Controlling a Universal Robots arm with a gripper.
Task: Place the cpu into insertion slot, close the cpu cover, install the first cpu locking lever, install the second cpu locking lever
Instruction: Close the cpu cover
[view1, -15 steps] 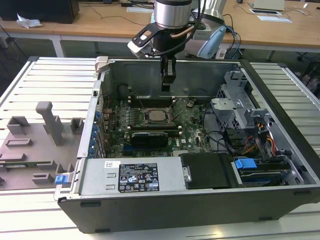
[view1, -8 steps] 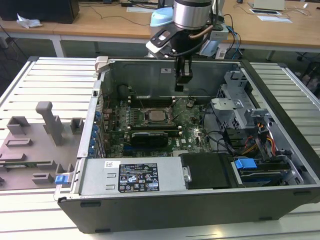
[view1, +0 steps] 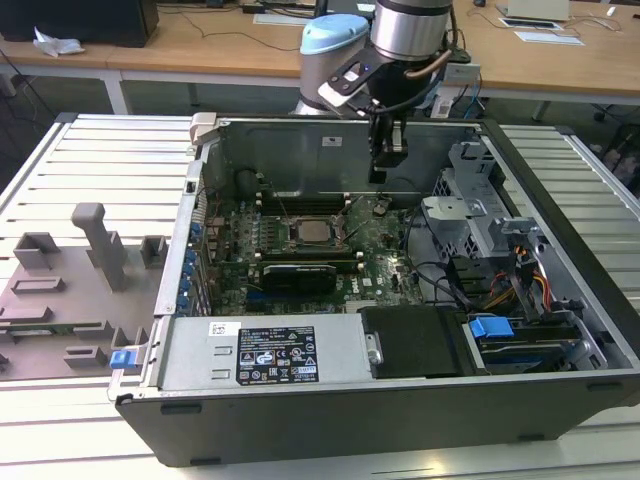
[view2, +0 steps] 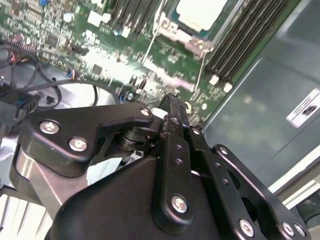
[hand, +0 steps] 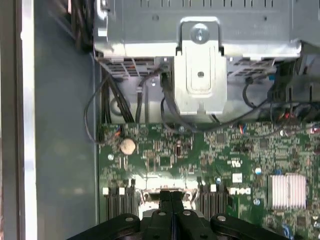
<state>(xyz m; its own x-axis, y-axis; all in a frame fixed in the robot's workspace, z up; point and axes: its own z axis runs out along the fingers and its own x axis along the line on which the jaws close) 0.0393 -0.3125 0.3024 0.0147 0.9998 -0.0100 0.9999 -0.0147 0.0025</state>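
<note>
Gripper (view2: 171, 102): fingers pressed together on nothing, low over the motherboard (hand: 165, 150) inside the computer case (view1: 300, 150).
Cpu (view2: 200, 12): seated in the insertion slot (view1: 289, 233), apart from the gripper, toward the exterior view's left.
Cpu cover (view2: 175, 30): seemingly down around the chip; not certain.
Risk: the tips could slip off a thin locking lever (view2: 150, 50) or strike board parts nearby.
Writing: white label (view1: 330, 141) and black label (view1: 277, 357); print too small to read.
</note>
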